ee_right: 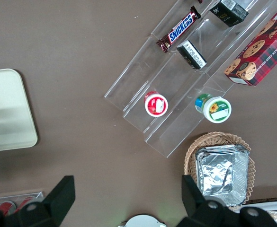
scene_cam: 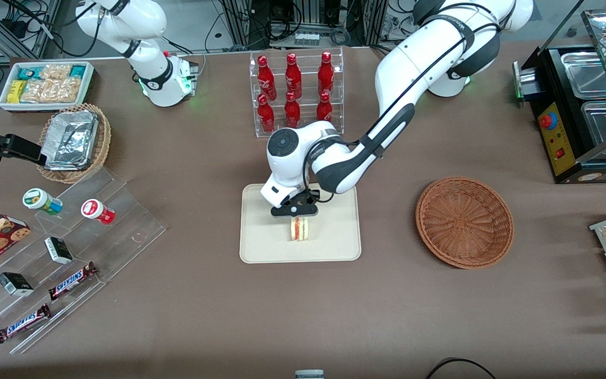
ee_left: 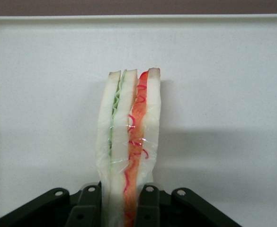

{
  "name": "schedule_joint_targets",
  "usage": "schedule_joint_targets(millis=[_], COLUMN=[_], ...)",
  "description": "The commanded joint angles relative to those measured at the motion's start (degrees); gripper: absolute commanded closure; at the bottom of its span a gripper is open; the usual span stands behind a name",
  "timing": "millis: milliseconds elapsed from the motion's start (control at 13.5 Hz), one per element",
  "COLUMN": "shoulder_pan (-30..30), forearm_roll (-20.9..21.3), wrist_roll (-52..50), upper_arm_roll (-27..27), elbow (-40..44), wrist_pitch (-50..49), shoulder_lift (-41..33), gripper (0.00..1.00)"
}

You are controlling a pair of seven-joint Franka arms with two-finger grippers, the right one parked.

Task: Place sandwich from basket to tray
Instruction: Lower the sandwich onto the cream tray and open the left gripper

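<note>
We are seeing gripper pinching sandwich over tray; sandwich standing on edge, long axis pointing away from fingers.

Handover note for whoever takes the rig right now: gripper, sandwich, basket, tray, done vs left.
Gripper: over the middle of the tray, shut on the sandwich, one finger on each bread face.
Sandwich: standing on edge, in plastic wrap, filling edge facing the wrist camera, on or just above the tray surface; contact unclear.
Tray: nearer the front camera than the bottle rack.
Basket: empty, beside the tray toward the working arm's end.
Done: pick and carry.
Left: release, retract.
</note>
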Motion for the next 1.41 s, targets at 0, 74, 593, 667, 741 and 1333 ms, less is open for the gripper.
schedule_joint_targets(millis=[0,74,593,667,741,1333], shoulder_pan=[-0.9,-0.9,-0.6,-0.2,-0.1,11.3], forearm_roll=[1.0,1.0,0.7,-0.6,-3.5,-21.6], wrist_roll=[-0.8,-0.8,-0.8,-1.2,-1.8,5.4], upper_arm_roll=[0.5,0.5,0.4,0.2,0.3,0.1], elbow=[1.9,1.9,1.9,1.9,1.9,1.0], wrist_pitch=[0.1,0.1,-1.6,-4.3,-6.2,-27.6], shoulder_lift=[1.0,1.3,-0.9,-2.4,-4.4,-27.7], gripper=[0.74,0.73,0.01,0.01,0.01,0.01])
